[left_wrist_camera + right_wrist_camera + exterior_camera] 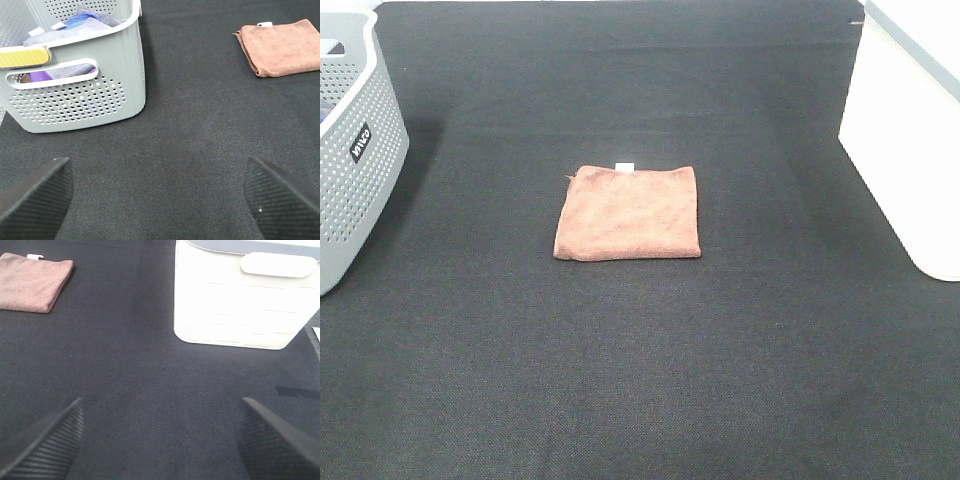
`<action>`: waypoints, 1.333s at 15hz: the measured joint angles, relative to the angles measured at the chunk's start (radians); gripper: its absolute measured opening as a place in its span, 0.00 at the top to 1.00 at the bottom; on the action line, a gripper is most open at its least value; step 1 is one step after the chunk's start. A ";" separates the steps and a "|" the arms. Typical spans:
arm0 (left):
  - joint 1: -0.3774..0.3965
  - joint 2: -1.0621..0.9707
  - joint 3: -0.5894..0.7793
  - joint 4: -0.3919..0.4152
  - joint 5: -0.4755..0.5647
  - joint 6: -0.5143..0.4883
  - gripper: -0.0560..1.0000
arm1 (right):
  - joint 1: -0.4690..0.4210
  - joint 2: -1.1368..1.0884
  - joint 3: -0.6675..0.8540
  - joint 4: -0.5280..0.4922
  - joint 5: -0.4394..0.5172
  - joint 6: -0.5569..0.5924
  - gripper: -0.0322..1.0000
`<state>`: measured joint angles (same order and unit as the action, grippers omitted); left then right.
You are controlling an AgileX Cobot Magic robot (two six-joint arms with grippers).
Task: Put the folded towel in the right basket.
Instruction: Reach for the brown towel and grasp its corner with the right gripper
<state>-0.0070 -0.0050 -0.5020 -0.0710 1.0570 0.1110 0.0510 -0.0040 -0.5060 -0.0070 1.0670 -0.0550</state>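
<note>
The towel (627, 213) lies flat near the middle of the surface (620, 400), well apart from both baskets, with a small white tag (625, 166) at its far edge. It is nearly square, slightly wider than deep in the high view, and its edges run roughly parallel to the edges of the surface, so neither axis clearly favours a grasp. The right basket (910, 150) stands at the right edge and the left basket (355, 150) at the left edge, the latter already holding cloth. Neither arm appears in the high view. The left pincer (160, 197) has its fingers set wide apart with nothing between them, and the right pincer (160, 440) is in the same condition. Both hang above bare surface. From the right pincer, the towel lies ahead and toward the centre, with the right basket ahead on the outer side. The towel sits about midway between the arms, so distance is no deciding factor. The right arm is judged the better choice, since the destination is on its side. No grasp has been made.
</note>
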 joint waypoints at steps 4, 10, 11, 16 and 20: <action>0.000 0.000 0.000 0.000 0.000 0.000 0.11 | 0.000 0.000 0.000 0.000 0.000 0.000 0.21; 0.000 0.000 0.000 0.000 0.000 0.000 0.11 | 0.000 0.000 0.000 0.000 0.000 0.000 0.21; 0.000 0.000 0.000 0.000 0.000 0.000 0.11 | 0.000 0.000 0.000 0.000 0.000 0.001 0.21; 0.000 0.000 0.000 0.000 0.000 0.000 0.11 | 0.000 0.108 -0.016 0.000 -0.026 0.017 0.21; 0.000 0.000 0.000 0.000 0.000 0.000 0.11 | 0.000 0.330 -0.090 0.007 -0.103 0.019 0.22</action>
<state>-0.0070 -0.0050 -0.5020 -0.0710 1.0570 0.1110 0.0510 0.3260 -0.5960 0.0000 0.9640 -0.0360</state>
